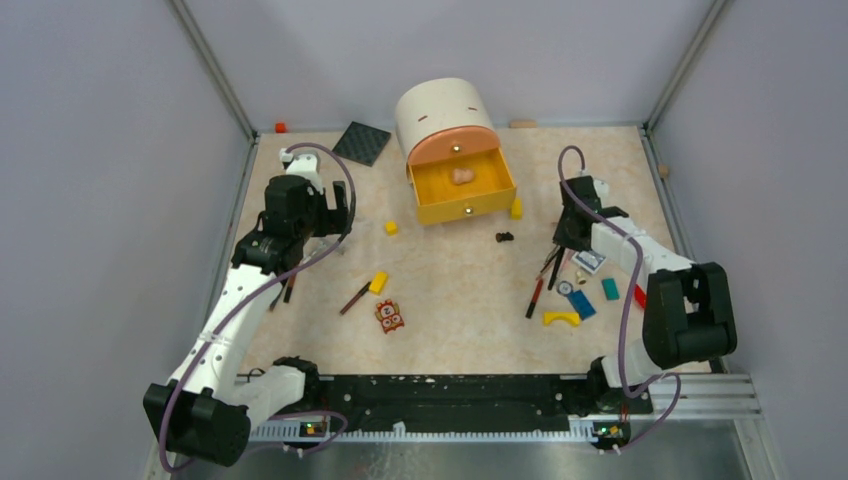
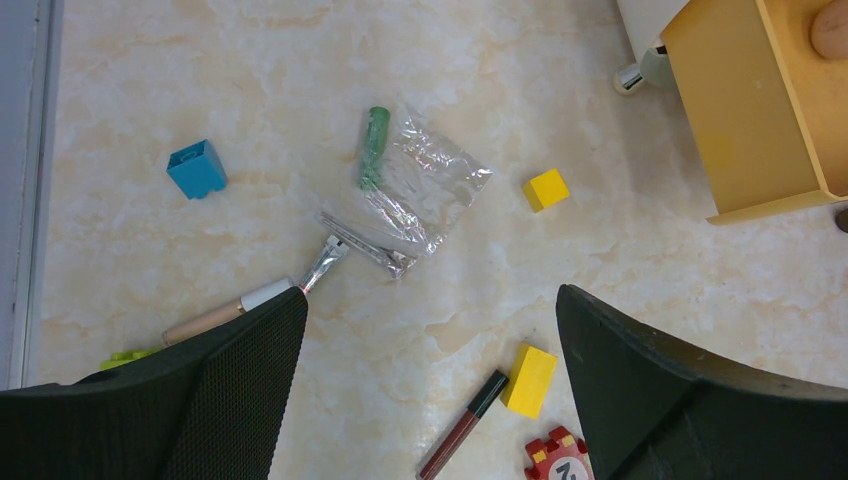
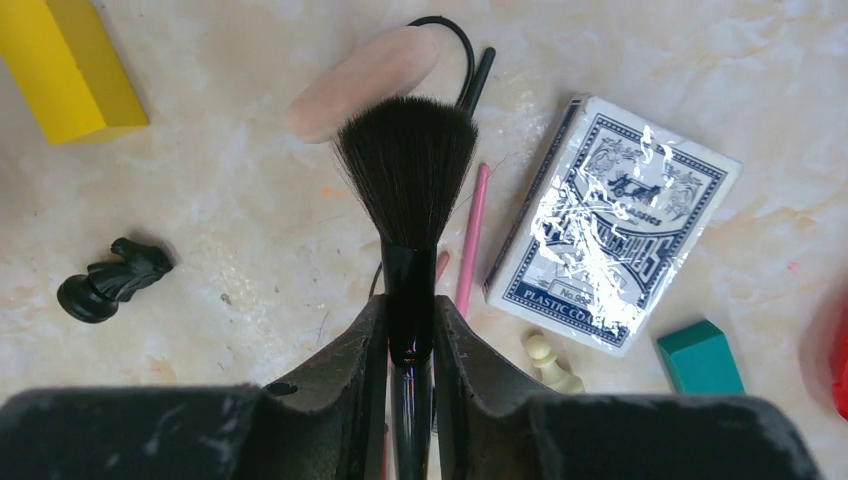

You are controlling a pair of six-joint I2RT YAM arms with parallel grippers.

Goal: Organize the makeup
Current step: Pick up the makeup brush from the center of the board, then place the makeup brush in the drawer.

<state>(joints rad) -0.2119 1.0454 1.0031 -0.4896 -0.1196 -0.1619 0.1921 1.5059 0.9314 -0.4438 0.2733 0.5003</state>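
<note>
My right gripper (image 3: 410,305) is shut on the handle of a black makeup brush (image 3: 405,165) and holds it over the table. A pink pencil (image 3: 470,240) lies just right of the brush. In the top view the right gripper (image 1: 568,238) is above a cluster of sticks (image 1: 535,296). My left gripper (image 2: 430,295) is open and empty above scattered things. A green tube (image 2: 374,145) lies by a clear plastic bag (image 2: 415,195). A beige pen (image 2: 215,318) lies at the left finger. A dark red stick (image 2: 463,425) lies near, also in the top view (image 1: 354,297).
A yellow drawer (image 1: 470,210) stands open at the back with a small pinkish thing inside. Near the right gripper lie a card deck (image 3: 610,220), black chess knight (image 3: 110,280), white pawn (image 3: 553,362), teal block (image 3: 700,355). Yellow blocks (image 2: 529,379), blue block (image 2: 196,168), owl tile (image 1: 389,316).
</note>
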